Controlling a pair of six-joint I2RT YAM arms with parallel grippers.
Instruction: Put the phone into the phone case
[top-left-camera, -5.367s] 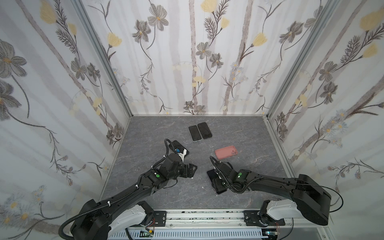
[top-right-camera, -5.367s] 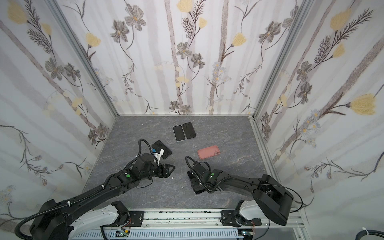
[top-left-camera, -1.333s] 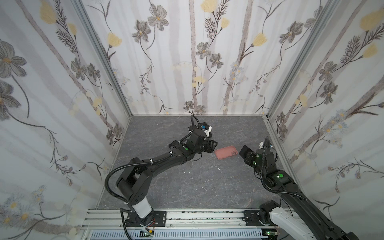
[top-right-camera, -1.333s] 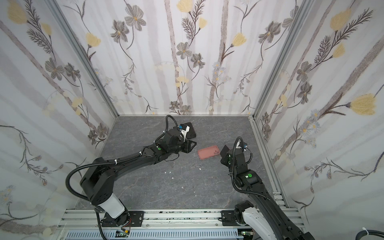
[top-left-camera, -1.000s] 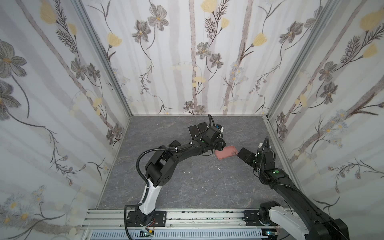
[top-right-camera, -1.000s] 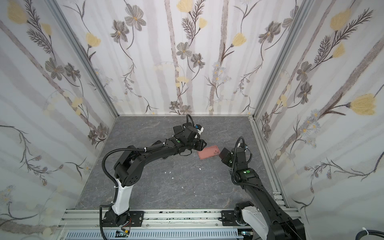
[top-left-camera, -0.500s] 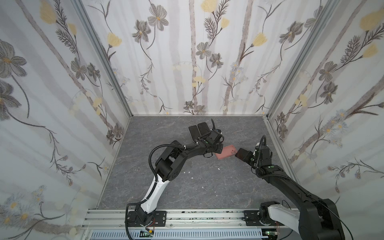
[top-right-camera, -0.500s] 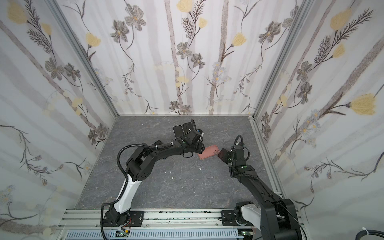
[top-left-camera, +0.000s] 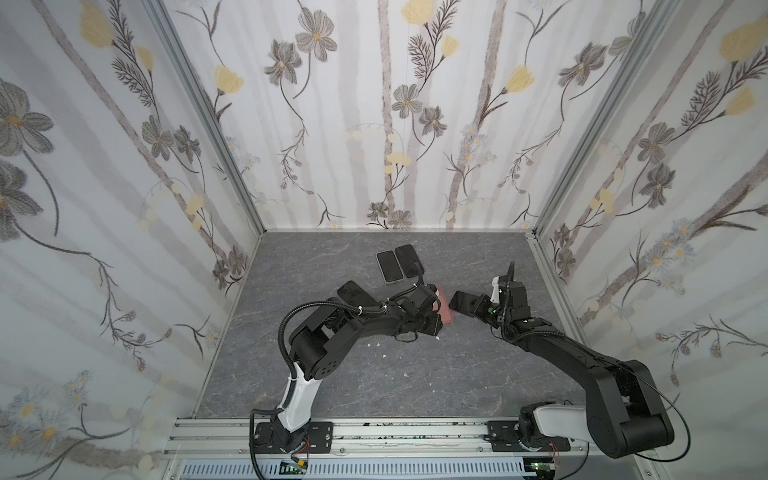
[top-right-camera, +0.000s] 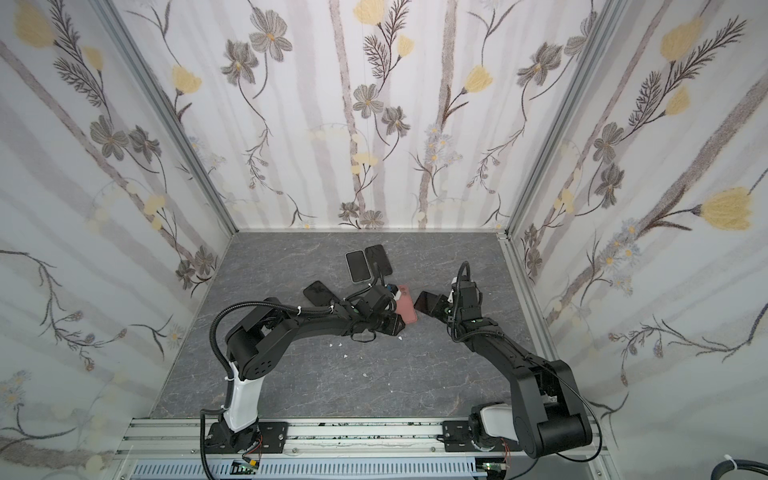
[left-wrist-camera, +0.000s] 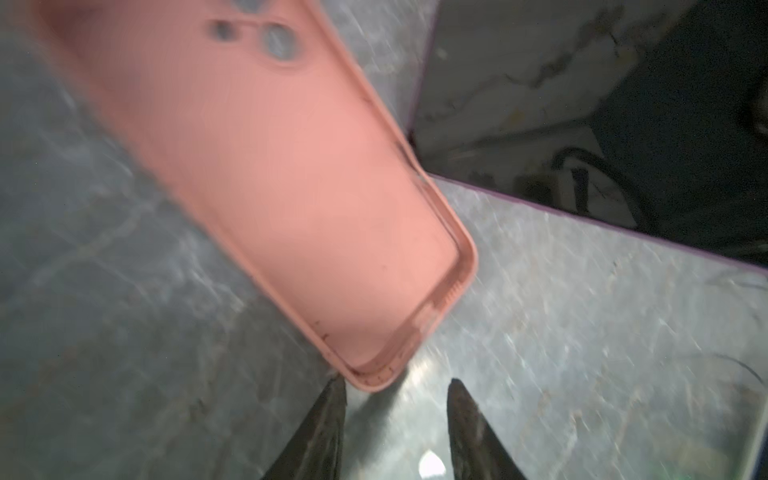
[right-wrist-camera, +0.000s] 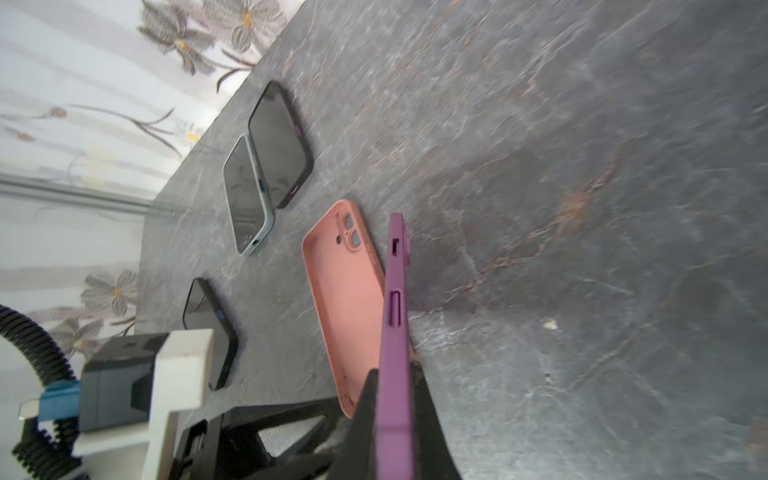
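**Phone held face up beside a loose case**

The pink phone case (top-left-camera: 444, 309) lies right of centre in both top views, open side up on the grey table (top-left-camera: 374, 386), and is gripped by nothing. It could be pushed aside or flipped once the purple phone (top-left-camera: 462, 302) is pressed against its rim. The phone is clamped at one end by the right gripper (right-wrist-camera: 392, 374), with its screen facing up, just beside the case. With so short a hold, it could twist or slip under load.

The left gripper (left-wrist-camera: 395, 386) is parted and empty, its tips at the case's corner. Contact cannot be told, but a nudge there could turn the case out of line.

The pink case is empty, with its camera cut-outs exposed. The two phones (top-left-camera: 399, 264) at the rear centre appear already cased. A third dark phone (top-left-camera: 353, 293) lies left of centre.
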